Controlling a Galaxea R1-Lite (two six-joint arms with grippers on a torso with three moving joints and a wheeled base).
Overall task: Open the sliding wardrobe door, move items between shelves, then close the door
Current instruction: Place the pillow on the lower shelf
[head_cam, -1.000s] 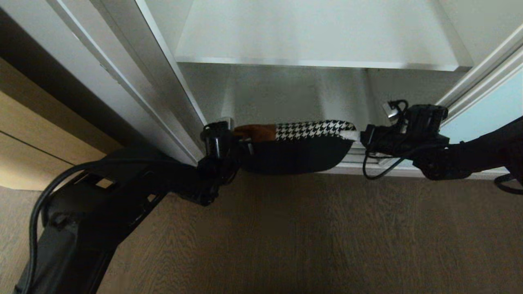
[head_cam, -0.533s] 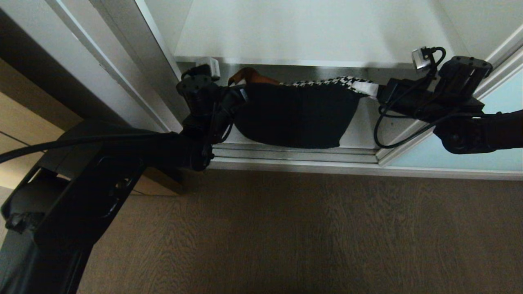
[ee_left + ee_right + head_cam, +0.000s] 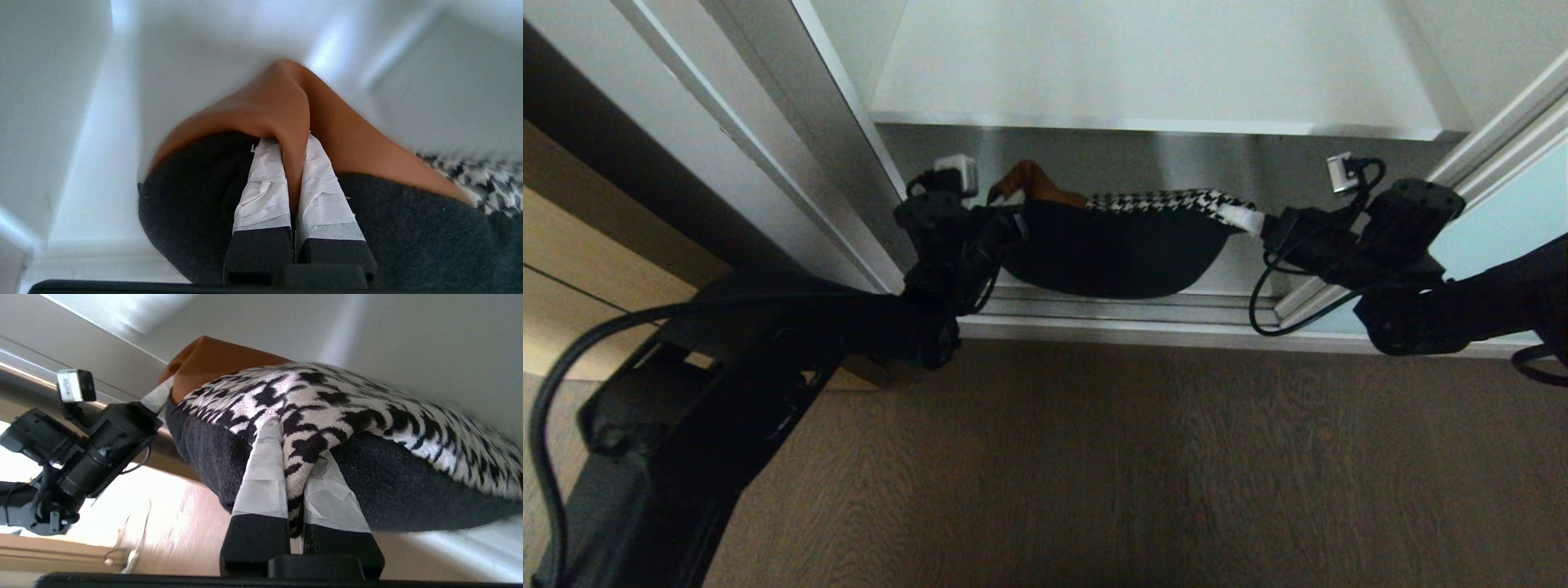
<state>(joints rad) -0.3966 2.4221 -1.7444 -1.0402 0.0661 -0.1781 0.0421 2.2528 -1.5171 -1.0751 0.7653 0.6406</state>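
The cushion (image 3: 1111, 253) hangs stretched between my two grippers in the open wardrobe, its black back toward the head camera and a tan and houndstooth strip along its upper edge. My left gripper (image 3: 1005, 224) is shut on the tan leather corner (image 3: 286, 106), which is pinched between the taped fingers (image 3: 261, 183). My right gripper (image 3: 1254, 222) is shut on the houndstooth corner (image 3: 310, 416). The cushion hangs a little below the front edge of a white shelf (image 3: 1160, 73). The frosted blue-green sliding door (image 3: 1494, 229) stands at the right, slid aside.
A silver floor track (image 3: 1127, 314) runs under the cushion. The wardrobe's silver-white side frame (image 3: 792, 131) stands close to my left arm. Brown wood floor (image 3: 1143, 474) fills the foreground. A light wood panel (image 3: 572, 269) is at far left.
Both grippers lifted the cushion from just above the floor track up to the shelf's front edge, then lowered it a little. Its black back has turned toward the head camera.
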